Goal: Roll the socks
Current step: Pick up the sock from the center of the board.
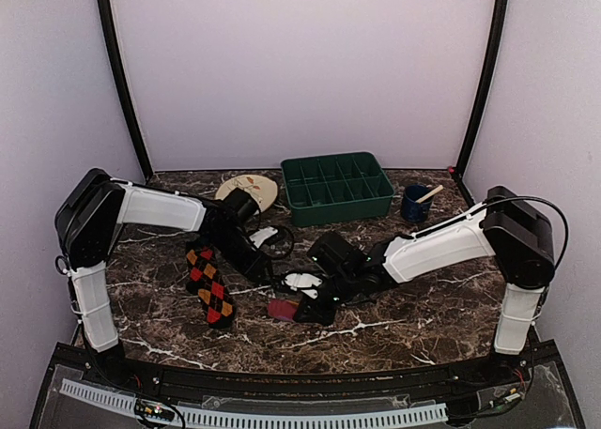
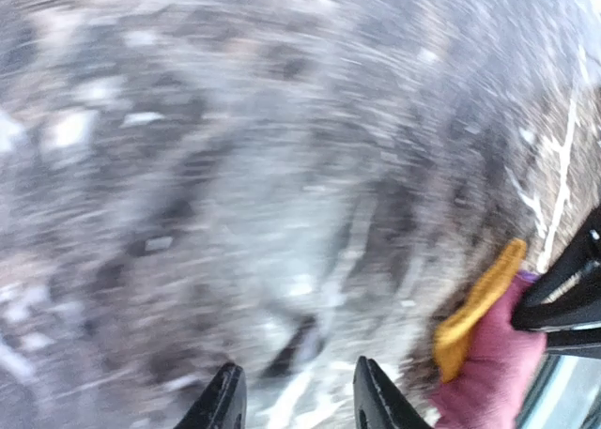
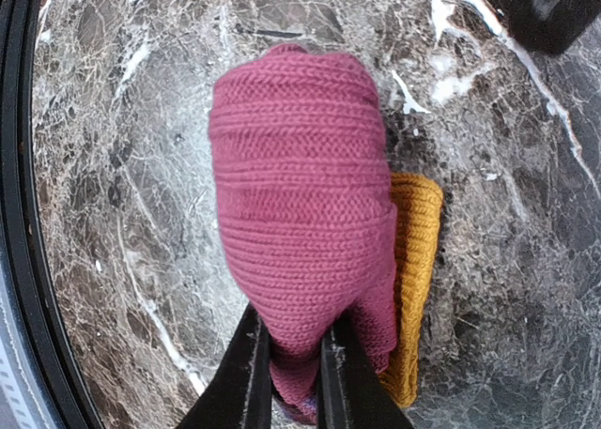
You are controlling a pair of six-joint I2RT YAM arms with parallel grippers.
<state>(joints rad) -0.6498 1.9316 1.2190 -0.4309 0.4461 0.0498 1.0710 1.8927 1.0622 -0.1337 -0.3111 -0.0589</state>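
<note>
The right gripper [image 3: 293,380] is clamped on a bunched pink sock [image 3: 300,213] with a yellow edge [image 3: 415,251], low at centre frame on the marble table [image 1: 404,307]. The left gripper [image 2: 296,371], jaws parted and empty, hangs close by in a blurred view. An argyle sock [image 1: 208,283] lies flat at left.

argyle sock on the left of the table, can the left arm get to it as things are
Probably yes. The argyle sock lies flat and uncovered on the table, close beside the left arm, and the left gripper is open and empty.
</note>
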